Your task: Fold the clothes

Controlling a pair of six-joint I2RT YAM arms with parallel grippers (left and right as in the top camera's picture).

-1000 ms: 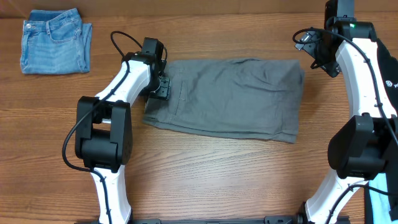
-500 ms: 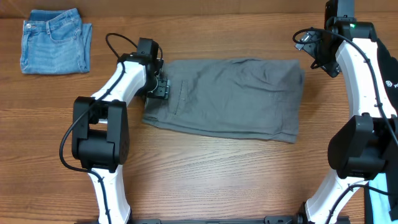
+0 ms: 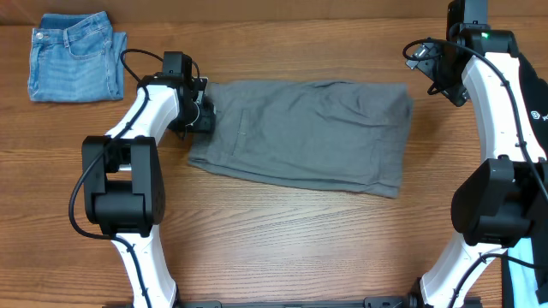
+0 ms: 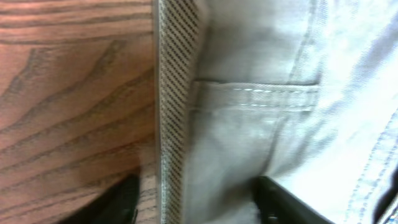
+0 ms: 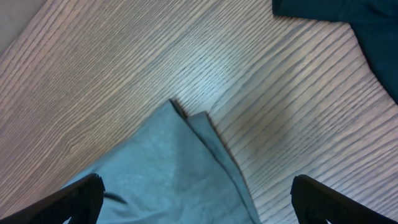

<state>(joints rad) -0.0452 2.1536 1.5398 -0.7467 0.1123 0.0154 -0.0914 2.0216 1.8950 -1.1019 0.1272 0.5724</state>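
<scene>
The grey shorts (image 3: 308, 133) lie flat across the middle of the wooden table, slightly skewed. My left gripper (image 3: 199, 115) is at their left waistband edge. In the left wrist view (image 4: 196, 199) its fingers straddle the striped waistband rim and are closing on the grey fabric (image 4: 261, 124) beside a stitched pocket seam. My right gripper (image 3: 425, 58) is open and empty, raised off the shorts' far right corner. That corner (image 5: 174, 174) shows between its fingers (image 5: 196, 199) in the right wrist view.
Folded blue jeans (image 3: 75, 56) lie at the far left corner of the table. A dark cloth (image 5: 348, 18) shows at the top right of the right wrist view. A pale blue item (image 3: 527, 274) sits at the near right edge.
My left gripper has moved left and slightly away, dragging the shorts' waistband edge and the whole garment left with it. The right arm has not moved.
</scene>
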